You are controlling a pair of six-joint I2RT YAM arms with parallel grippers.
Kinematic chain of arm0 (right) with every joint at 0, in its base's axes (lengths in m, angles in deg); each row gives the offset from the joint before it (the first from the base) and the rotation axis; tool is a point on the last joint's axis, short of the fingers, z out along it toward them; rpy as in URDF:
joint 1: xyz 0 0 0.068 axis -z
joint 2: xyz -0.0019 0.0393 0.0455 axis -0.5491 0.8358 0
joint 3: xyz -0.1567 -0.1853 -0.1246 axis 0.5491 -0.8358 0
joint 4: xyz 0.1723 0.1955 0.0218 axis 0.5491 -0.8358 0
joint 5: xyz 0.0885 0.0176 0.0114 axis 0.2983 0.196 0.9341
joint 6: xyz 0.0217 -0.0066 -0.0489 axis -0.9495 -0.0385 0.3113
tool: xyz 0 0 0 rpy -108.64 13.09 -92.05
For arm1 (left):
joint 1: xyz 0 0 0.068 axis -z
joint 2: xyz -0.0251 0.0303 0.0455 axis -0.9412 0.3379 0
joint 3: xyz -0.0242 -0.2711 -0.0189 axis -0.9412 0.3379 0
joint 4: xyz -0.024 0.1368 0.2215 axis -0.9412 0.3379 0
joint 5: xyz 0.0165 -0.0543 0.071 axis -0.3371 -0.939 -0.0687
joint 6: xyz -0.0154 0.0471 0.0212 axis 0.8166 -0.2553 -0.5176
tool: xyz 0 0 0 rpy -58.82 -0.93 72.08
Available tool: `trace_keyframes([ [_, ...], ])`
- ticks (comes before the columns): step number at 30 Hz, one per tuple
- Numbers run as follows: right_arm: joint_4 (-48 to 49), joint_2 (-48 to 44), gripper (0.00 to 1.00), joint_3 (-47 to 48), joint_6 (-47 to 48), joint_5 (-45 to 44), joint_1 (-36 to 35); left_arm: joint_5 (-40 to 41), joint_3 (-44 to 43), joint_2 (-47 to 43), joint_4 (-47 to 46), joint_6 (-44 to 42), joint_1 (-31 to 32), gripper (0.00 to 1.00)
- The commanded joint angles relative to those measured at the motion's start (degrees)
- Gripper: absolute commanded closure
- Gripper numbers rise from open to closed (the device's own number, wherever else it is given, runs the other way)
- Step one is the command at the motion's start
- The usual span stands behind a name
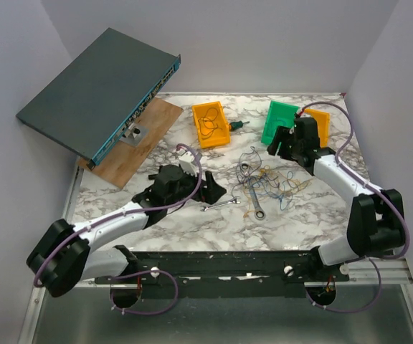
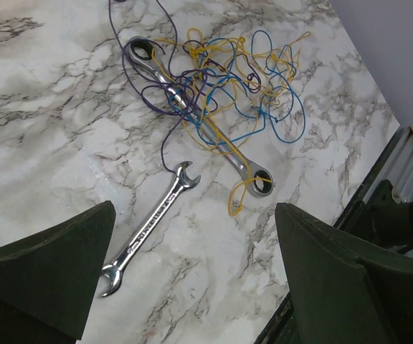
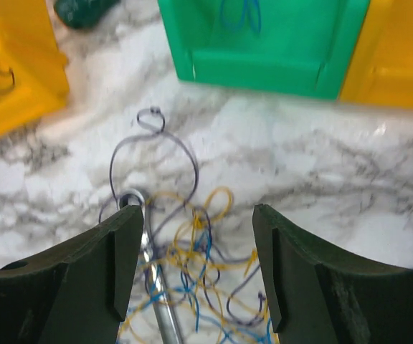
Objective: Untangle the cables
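- Your cables (image 1: 269, 180) lie in a loose blue, yellow and dark tangle on the marble tabletop (image 1: 178, 222), a little right of centre.
- The tangle is draped over a long ratchet wrench (image 1: 254, 198), with strands crossing its shaft and a yellow one threaded around its near head.
- One dark strand loops out from the far side of the tangle toward the green bin (image 1: 279, 122).
- Your left end effector (image 1: 212, 190) sits just left of the tangle, released; its fingers are spread wide with nothing between them.
- A small open-ended wrench (image 1: 221, 205) lies near that end effector, apart from the long wrench, and a dark strand ends just beside its head.
- Your right end effector (image 1: 279, 143) is at the far edge of the tangle, close to the green bin. It is released too, and wires show on the tabletop between its spread fingers.
- A yellow bin (image 1: 210, 125) stands to the left of the green one.
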Motion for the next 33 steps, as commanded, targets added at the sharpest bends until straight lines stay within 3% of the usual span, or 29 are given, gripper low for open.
trace_keyframes([
  [1,-1.6,-5.9,0.29,-8.1,-1.0,8.0,-0.6,-2.2,-5.4,6.6,2.0,0.0,2.3,0.04],
  [5,1.8,-6.0,0.30,-13.0,-1.5,11.1,-0.8,-4.1,-7.8,10.3,0.8,0.8,2.3,0.04],
  [9,4.6,-3.6,0.41,-14.4,-1.9,15.7,-0.9,-4.8,-9.2,10.6,1.2,0.4,2.3,0.04],
  [11,5.2,-3.1,0.58,-14.4,-1.9,17.2,-1.1,-4.3,-9.7,10.3,2.4,-0.2,2.3,0.04],
  [14,4.3,-3.1,0.94,-13.6,-1.4,17.8,-1.2,-2.9,-9.8,9.6,3.9,-1.4,2.3,0.04],
  [15,3.8,-3.7,0.99,-13.3,-1.4,17.8,-1.3,-2.5,-9.8,9.2,4.5,-1.7,2.3,0.04],
  [26,-4.3,-18.0,0.99,-3.0,-2.5,32.1,-3.5,-5.1,-9.8,5.3,2.8,-6.2,2.3,0.04],
  [33,-10.4,-23.1,0.99,10.8,-5.7,37.0,-3.5,-5.3,-1.7,-5.0,-13.6,-9.6,2.5,0.01],
])
